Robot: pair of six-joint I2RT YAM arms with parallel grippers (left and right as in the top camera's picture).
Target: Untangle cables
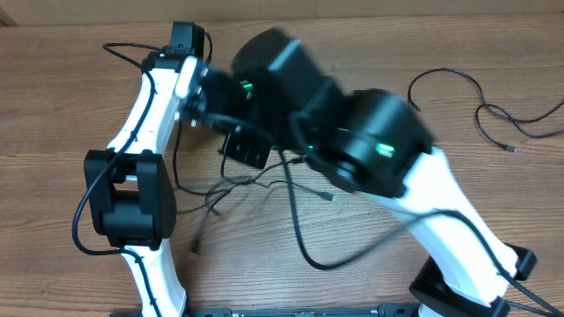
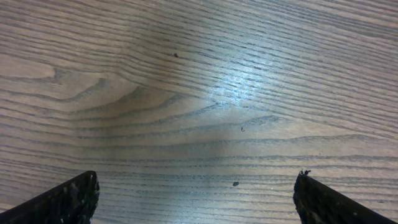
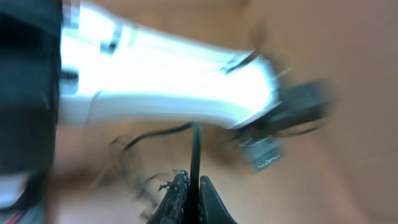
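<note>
My right tool [image 3: 193,185] pinches one cable [image 3: 195,149] of the cables [image 1: 231,185] bunched on the surface [image 1: 53,114] while my left tool [image 2: 196,182] gapes wide over a bare patch, so my unanchored pull could cinch the knot tighter.

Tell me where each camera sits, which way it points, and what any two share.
Overhead: fixed above, looking straight down on the brown wood-grain table, the thin black cables and both white-and-black arms.
Left wrist: low, facing bare tabletop; of the open left gripper only two dark fingertips show.
Right wrist: blurred, looking across the table at the left arm; right gripper shut on a cable.
Shared: overhead and right wrist both show the left arm and the cables.
</note>
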